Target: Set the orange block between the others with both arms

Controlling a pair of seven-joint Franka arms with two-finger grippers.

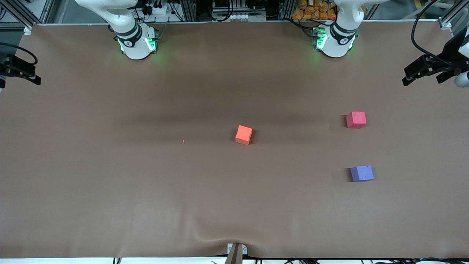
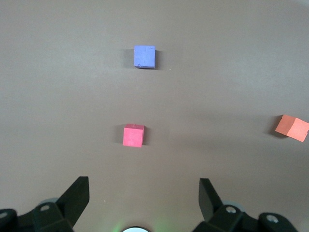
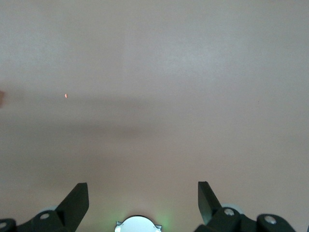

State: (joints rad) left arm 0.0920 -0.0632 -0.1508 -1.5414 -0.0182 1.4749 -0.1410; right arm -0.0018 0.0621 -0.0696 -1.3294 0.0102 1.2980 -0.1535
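Sitting mid-table, well apart from red cube (image 1: 356, 120) and purple cube (image 1: 362, 173): orange block (image 1: 243, 134), likely light, squashy foam; best pinched across flat sides; left gripper (image 2: 144, 193), right gripper (image 3: 143, 193) both spread, empty

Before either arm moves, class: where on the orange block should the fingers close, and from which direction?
Probably from straight above, closing on two opposite flat side faces of the orange block. It sits alone on the table, slightly turned, so the wrist should likely rotate to match. Both grippers wait open.
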